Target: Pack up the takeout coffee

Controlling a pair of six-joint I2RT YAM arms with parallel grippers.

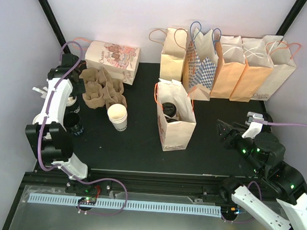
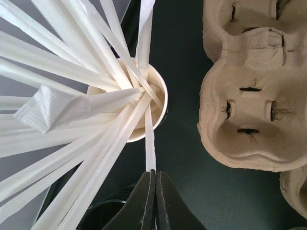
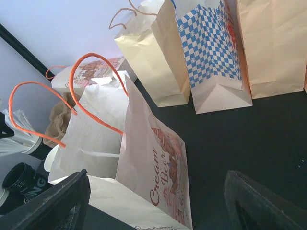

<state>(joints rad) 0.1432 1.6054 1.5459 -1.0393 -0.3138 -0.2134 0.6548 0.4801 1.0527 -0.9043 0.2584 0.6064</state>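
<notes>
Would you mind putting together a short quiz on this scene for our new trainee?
1. True or false: the left jaws stand wide open.
2. Where are the lidded coffees? A: in the open bag mid-table. B: on the pulp carriers. C: between the right jaws.
3. What colour are that bag's handles?

Key
1. False: they are shut on a straw.
2. A.
3. Orange.
</notes>
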